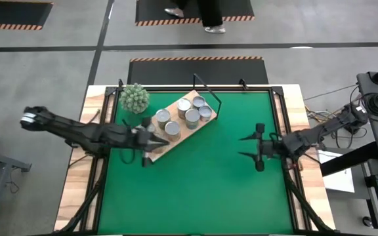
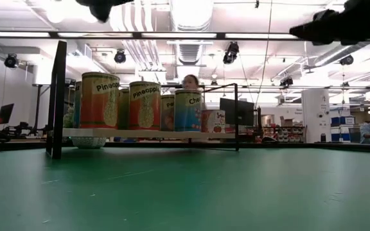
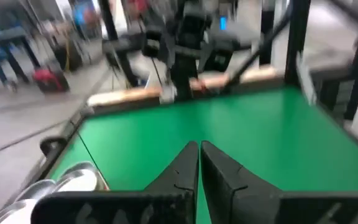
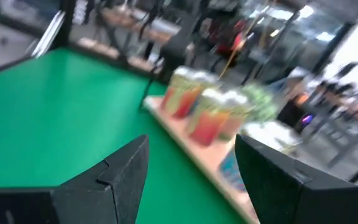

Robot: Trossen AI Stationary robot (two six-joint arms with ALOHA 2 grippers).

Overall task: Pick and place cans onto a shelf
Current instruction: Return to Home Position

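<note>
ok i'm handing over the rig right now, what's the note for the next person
Left gripper: shut, empty, above the shelf's lower-left end in the high view.
Right gripper: open, empty, above bare green mat, right of the shelf.
Cans: at least six, upright on the shelf; none seen on the mat.
Done: placing looks finished.
Left: bring both arms home, probably lifting the left one clear of the shelf first.
</note>
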